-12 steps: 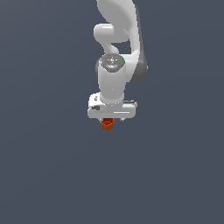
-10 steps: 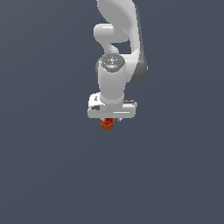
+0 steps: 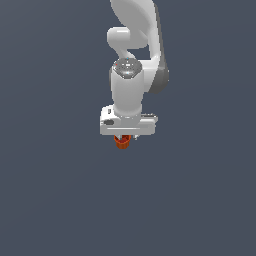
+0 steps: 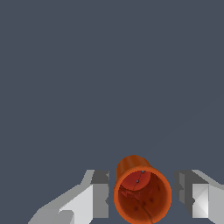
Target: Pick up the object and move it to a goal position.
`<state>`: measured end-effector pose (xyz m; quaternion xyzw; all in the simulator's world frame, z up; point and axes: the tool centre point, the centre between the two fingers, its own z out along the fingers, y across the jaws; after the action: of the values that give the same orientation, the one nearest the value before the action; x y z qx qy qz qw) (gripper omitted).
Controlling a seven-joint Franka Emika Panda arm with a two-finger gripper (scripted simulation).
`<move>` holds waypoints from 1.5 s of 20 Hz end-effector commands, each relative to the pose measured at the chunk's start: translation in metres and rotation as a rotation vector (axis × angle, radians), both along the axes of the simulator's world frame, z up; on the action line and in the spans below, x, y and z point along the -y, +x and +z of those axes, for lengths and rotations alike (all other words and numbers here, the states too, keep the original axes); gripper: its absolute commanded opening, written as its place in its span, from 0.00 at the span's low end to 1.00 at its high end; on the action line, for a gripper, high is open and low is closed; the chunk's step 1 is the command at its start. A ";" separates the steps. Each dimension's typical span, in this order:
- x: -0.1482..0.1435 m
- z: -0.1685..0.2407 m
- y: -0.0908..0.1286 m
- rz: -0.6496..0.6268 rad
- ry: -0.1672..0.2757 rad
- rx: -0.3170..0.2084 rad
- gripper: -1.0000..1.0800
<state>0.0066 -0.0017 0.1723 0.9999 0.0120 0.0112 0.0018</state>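
The object, a small orange-red tapered cup, stands with its open mouth facing the wrist camera. It sits between my two fingers, and a narrow gap shows on each side. In the exterior view the cup pokes out just below the white hand. My gripper is open around the cup; the left finger and the right finger flank it without visibly touching. In the exterior view the gripper points straight down and its fingers are mostly hidden by the hand.
A plain dark grey surface fills both views. The white arm rises above the hand to the top of the exterior view. No goal marker or other object shows.
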 end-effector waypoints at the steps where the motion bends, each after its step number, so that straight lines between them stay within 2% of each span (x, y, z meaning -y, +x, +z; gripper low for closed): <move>1: 0.000 -0.002 -0.001 -0.006 -0.004 0.004 0.62; 10: 0.002 -0.018 -0.008 -0.066 -0.046 0.045 0.62; 19: 0.001 -0.045 -0.026 -0.169 -0.096 0.136 0.62; 30: -0.007 -0.069 -0.054 -0.270 -0.097 0.243 0.62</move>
<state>-0.0441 0.0044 0.1055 0.9838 -0.1167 0.1249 0.0542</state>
